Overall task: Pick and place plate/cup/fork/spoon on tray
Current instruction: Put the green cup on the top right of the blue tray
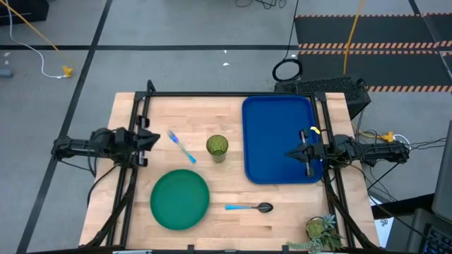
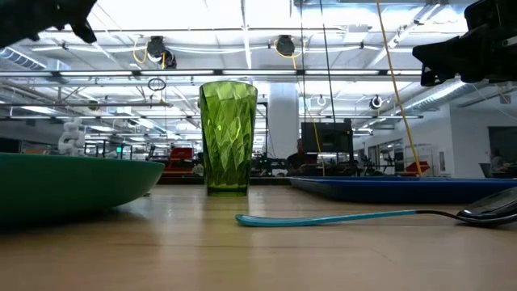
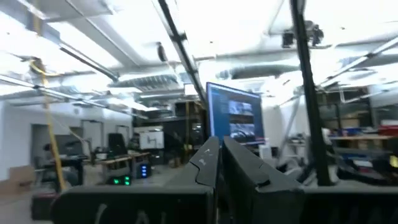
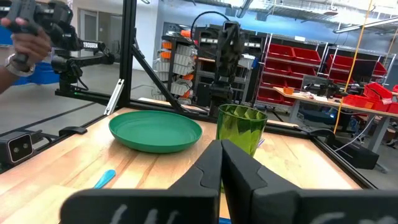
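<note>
The green plate (image 1: pixel 180 200) lies on the table near the front, left of centre. The green cup (image 1: pixel 217 147) stands upright in the middle. The fork (image 1: pixel 182 147) lies to the cup's left, and the spoon (image 1: pixel 248 207) lies to the plate's right. The blue tray (image 1: pixel 272 113) rests flat at the right. My left gripper (image 1: pixel 155 139) hovers shut at the table's left edge, tipped upward and holding nothing. My right gripper (image 1: pixel 289 154) hangs shut over the tray's right part, pointing toward the cup (image 4: pixel 241 127) and plate (image 4: pixel 155 130).
A small potted plant (image 1: pixel 323 231) stands at the table's near right corner. A dark frame (image 1: pixel 233 94) runs along the table's far edge and sides. Beyond the table, the right wrist view shows a person's hand (image 4: pixel 18 37).
</note>
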`<state>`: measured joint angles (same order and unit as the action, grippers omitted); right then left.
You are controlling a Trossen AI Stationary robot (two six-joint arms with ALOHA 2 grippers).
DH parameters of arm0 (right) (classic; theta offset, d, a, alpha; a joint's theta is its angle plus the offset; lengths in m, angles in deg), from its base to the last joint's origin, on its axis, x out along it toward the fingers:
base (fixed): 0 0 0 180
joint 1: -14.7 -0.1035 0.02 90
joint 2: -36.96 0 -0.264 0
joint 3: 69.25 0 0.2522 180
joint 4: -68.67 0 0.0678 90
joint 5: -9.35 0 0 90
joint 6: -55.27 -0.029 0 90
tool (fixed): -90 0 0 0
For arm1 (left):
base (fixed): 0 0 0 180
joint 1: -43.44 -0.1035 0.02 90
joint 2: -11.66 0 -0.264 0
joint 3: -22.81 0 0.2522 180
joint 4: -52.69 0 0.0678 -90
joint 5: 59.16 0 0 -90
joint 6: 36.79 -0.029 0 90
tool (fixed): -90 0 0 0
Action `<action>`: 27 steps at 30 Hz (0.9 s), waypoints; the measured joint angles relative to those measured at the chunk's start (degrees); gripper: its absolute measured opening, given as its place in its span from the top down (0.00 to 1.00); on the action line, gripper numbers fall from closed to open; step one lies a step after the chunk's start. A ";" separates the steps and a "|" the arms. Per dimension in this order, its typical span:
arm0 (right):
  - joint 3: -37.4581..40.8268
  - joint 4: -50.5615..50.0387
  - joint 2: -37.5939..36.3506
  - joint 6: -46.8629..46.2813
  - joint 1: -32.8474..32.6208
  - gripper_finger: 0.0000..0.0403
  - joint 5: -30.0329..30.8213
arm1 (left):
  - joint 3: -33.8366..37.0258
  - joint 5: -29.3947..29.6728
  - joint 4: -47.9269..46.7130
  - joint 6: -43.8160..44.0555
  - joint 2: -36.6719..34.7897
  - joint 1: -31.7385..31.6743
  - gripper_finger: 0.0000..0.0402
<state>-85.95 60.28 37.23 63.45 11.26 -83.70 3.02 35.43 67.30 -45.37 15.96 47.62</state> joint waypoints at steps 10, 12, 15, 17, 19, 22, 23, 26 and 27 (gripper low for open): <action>0.01 0.00 0.01 -4.90 0.00 1.00 -0.02 | -18.70 0.35 -13.29 -0.33 10.77 0.07 0.94; 0.00 0.00 0.00 -7.92 0.02 1.00 -0.02 | -22.75 -0.05 -16.11 -0.93 14.42 0.07 0.94; 0.02 0.00 0.00 -11.88 0.00 1.00 -0.02 | -29.27 -0.08 -19.95 -2.67 20.15 0.07 0.94; 0.02 0.00 0.00 -14.50 0.02 1.00 -0.02 | -34.57 -0.08 -24.47 -3.53 24.26 0.07 0.94; 0.01 0.00 0.01 -17.03 0.01 1.00 -0.02 | -39.89 -0.10 -29.93 -3.87 28.48 0.07 0.94; 0.01 0.00 0.01 -21.06 0.01 1.00 -0.02 | -47.07 -0.10 -37.12 -4.09 34.75 0.07 0.94; 0.01 0.00 0.00 -22.81 0.01 1.00 -0.02 | -48.97 -0.10 -39.22 -4.62 36.62 0.07 0.94; 0.00 -0.12 0.00 -30.36 0.00 1.00 -0.12 | -53.90 -0.13 -44.27 -7.34 42.05 -0.03 0.94; 0.00 -0.24 0.00 -32.37 -0.01 1.00 -0.14 | -55.35 -0.15 -45.44 -7.95 43.74 -0.18 0.94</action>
<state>-85.95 60.04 37.23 31.08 11.25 -83.84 -52.32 35.28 21.86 -53.32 59.70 47.44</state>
